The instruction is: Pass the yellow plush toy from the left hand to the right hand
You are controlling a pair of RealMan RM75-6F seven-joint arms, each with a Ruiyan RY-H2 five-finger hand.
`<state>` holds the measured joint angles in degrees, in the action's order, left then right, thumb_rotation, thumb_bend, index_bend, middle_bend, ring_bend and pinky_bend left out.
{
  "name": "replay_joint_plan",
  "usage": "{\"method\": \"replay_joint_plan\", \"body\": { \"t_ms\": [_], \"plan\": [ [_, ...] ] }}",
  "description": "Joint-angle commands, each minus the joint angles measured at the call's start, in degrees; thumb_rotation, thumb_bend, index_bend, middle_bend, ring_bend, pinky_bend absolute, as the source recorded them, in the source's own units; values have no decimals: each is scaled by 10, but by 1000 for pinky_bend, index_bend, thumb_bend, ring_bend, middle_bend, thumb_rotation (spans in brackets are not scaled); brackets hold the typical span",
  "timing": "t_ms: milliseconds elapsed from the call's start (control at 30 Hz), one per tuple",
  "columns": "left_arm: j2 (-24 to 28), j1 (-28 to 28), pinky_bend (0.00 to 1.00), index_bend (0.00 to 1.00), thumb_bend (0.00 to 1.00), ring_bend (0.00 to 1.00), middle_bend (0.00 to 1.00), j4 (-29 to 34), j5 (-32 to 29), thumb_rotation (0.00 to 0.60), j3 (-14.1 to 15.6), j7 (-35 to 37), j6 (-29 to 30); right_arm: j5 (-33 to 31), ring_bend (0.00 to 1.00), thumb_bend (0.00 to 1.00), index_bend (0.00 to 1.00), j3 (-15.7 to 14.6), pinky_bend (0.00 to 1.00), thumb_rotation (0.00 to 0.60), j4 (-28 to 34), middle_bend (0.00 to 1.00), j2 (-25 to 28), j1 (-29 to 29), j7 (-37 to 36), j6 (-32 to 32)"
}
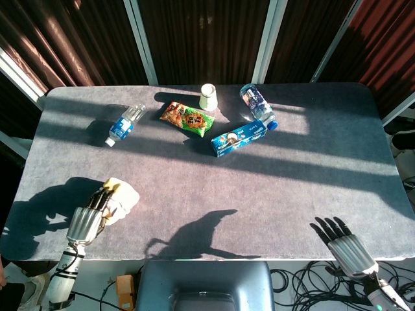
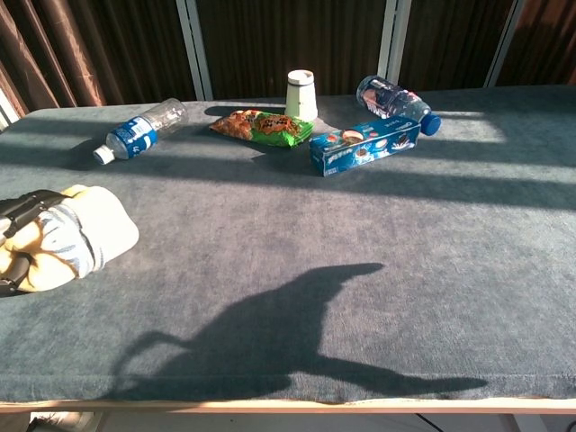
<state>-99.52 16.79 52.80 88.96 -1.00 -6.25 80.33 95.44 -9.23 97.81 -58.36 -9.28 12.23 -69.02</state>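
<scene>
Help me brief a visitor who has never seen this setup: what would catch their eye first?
Probably the yellow plush toy gripped by the left robot hand at the table's near left edge, bright in the sunlight. Next, the right robot hand, fingers spread and holding nothing, off the near right edge. At the far side lies a cluster: two water bottles, a snack bag, a paper cup and a blue box.

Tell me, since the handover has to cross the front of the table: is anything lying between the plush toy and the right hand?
Nothing visible does. The left hand holds the yellow plush toy at the table's near left; the right hand waits open off the near right edge. The bottles, snack bag, cup and box all lie along the far side.
</scene>
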Motion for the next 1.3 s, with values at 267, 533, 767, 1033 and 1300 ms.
{"method": "replay_joint_plan", "body": {
  "t_ms": [267, 533, 767, 1033, 1300],
  "plan": [
    [-78, 49, 1000, 749, 342, 919, 898, -44, 54, 600, -8, 19, 37, 11, 0, 52, 0, -1, 0, 600, -2, 0, 7, -2, -23, -7],
    [-96, 119, 1000, 750, 340, 919, 898, 84, 90, 600, -50, -104, 47, 32, 0, 52, 0, -7, 0, 600, -7, 0, 18, -4, -56, -16],
    [-131, 165, 1000, 750, 339, 919, 899, 155, 99, 600, -82, -211, 25, 49, 0, 51, 0, -13, 0, 600, -12, 0, 29, -9, -86, -20],
    [-148, 180, 1000, 749, 341, 919, 898, 177, 89, 600, -92, -242, 7, 58, 0, 51, 0, -16, 0, 600, -15, 0, 32, -10, -96, -22],
    [-243, 203, 1000, 750, 341, 919, 898, 151, 63, 600, -119, -267, 4, 65, 0, 52, 0, -19, 0, 600, -17, 0, 33, -12, -102, -21]
  ]
}}
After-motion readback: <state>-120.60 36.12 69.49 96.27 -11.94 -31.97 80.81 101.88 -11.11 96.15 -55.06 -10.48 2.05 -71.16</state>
